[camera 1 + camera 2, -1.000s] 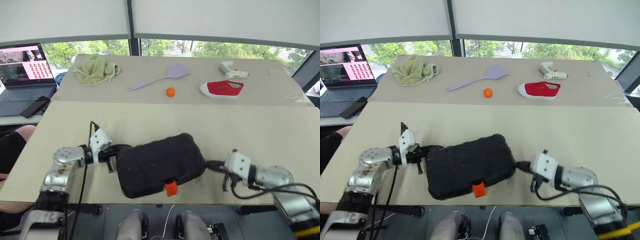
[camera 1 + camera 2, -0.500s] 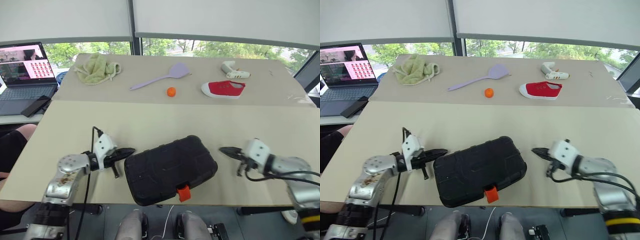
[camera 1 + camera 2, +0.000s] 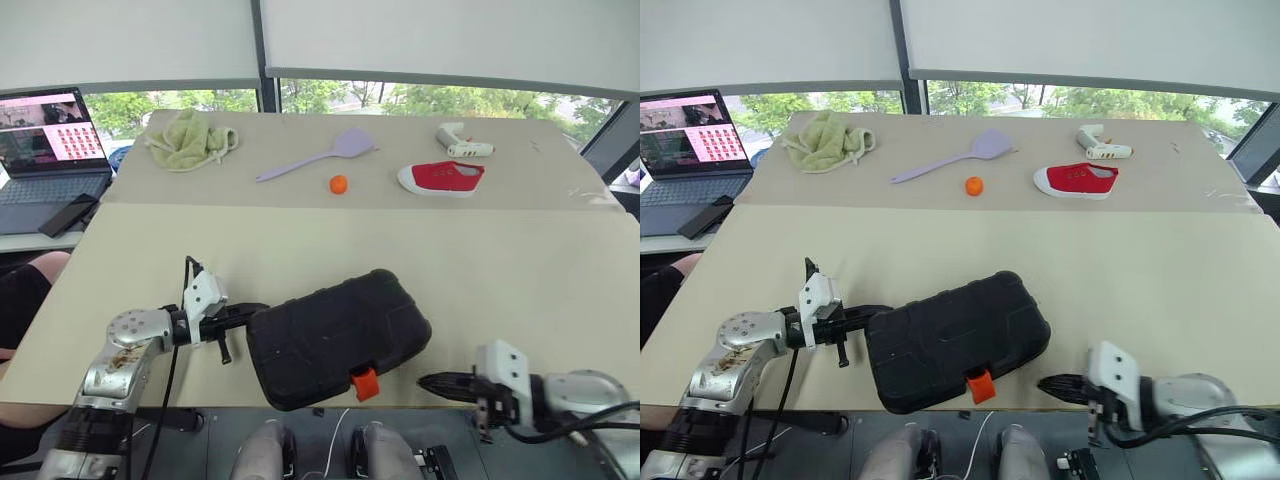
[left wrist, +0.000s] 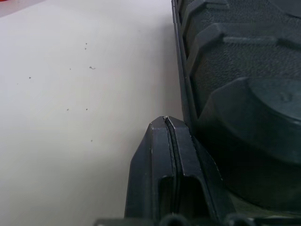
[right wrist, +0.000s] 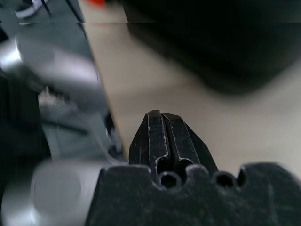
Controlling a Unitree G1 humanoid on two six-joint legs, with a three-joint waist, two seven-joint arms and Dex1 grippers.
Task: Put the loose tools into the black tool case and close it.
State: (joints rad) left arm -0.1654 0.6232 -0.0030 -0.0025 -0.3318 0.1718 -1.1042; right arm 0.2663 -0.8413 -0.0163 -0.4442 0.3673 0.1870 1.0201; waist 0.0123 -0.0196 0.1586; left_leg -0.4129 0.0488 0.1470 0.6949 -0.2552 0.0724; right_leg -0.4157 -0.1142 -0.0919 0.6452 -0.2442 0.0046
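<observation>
Black tool case [image 3: 338,336] lies shut at near edge of table [image 3: 500,260], orange latch [image 3: 364,382] at front. No loose tools outside. Task looks nearly finished; latch maybe not fastened, cannot tell.
Left gripper [image 3: 258,309] at case's left end, fingers pressed together, empty.
Right gripper [image 3: 428,382] near table edge, apart from case, fingers together, empty.

Bright, even daylight from windows [image 3: 400,97] behind; soft shadows; right wrist view motion-blurred.

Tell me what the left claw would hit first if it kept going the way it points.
The case. The shut left claw points along its far long side, and the wrist view shows the tips already right beside its ribbed wall; whether they touch is unclear.
</observation>
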